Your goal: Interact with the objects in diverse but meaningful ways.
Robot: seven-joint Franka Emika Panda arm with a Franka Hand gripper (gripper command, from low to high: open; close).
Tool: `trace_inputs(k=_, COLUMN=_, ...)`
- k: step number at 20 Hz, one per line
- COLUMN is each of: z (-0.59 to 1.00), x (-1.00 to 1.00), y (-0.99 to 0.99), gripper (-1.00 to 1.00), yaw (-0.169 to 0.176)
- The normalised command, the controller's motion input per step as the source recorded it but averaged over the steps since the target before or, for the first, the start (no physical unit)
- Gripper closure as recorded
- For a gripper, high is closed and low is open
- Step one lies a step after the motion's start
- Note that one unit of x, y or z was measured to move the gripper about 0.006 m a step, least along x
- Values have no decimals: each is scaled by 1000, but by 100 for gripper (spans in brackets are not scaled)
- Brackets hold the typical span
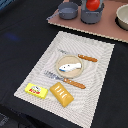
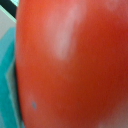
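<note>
The red tomato [image 1: 93, 4] fills the wrist view, directly against the end effector; fingers parted around it; pot [image 1: 92, 14] at nine o'clock.

The arm barely shows in the exterior view: only its gripper [image 1: 93, 2] pokes in at the top edge, reaching down over the far side (fingers parted around the tomato).
</note>
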Motion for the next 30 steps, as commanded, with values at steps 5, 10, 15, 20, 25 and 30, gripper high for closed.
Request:
trace_inputs(k=5, z=-226, x=-531, y=68, gripper=100, yaw=48)
trace_inputs(k=10, z=-181, x=-714, y=341, gripper=100, yaw=86)
trace_inputs(k=15, z=-127, x=-707, y=389, gripper=100, yaw=83)
trace_inputs(k=20, z=-146, x=-712, y=409, gripper=100, yaw=80)
trace_inputs(k=25, z=-150, x=-689, y=442, gripper=100, yaw=79)
trace_inputs(k=30, z=-152, x=-639, y=469, gripper=100, yaw=80)
